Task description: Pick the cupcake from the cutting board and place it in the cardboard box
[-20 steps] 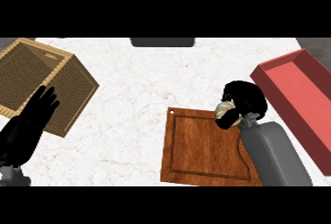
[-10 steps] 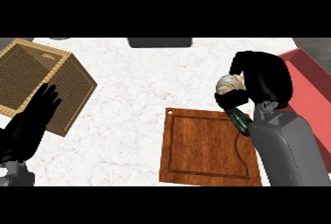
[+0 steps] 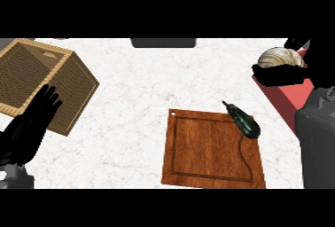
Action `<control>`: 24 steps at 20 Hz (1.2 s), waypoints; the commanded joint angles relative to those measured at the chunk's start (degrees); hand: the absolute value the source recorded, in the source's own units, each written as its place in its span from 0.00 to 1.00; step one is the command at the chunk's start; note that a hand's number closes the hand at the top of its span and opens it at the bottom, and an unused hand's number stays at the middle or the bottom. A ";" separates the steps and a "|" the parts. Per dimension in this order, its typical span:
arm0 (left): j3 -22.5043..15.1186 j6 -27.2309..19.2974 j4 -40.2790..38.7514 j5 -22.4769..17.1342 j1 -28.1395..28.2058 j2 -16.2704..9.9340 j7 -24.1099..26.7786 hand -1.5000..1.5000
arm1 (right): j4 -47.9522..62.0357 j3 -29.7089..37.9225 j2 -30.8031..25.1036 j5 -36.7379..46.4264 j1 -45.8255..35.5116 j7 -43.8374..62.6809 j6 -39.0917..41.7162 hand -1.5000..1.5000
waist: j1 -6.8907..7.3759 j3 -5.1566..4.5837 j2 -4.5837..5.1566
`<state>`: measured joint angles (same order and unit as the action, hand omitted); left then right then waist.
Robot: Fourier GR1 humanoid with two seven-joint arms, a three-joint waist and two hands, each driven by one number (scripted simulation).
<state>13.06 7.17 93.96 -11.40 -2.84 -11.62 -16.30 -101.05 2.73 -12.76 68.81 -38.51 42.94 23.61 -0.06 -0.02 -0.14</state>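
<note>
At the frame's upper right, the right hand (image 3: 282, 74) curls around the cupcake (image 3: 277, 57), lifted off the cutting board (image 3: 209, 155) for carrying (the wicker basket (image 3: 39, 80) sits upper left). The left hand (image 3: 29, 128) rests open beside it.

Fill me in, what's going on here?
The right hand is curled round the cupcake and holds it above the red tray at the view's right, off the cutting board. A dark green object lies on the board's upper right corner. The wicker basket sits at far left; the left hand rests open beside it.
</note>
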 commanded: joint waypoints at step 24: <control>1.38 3.00 -2.04 -0.82 1.22 -0.05 3.16 0.50 | 34.59 16.29 -13.26 -9.43 6.20 -28.05 -21.80 1.00 | 0.39 0.03 0.29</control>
<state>13.11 7.71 94.84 -11.19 -2.74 -11.05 -16.80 -70.98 17.36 -26.20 61.51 -35.17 18.89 4.76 0.45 0.01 0.11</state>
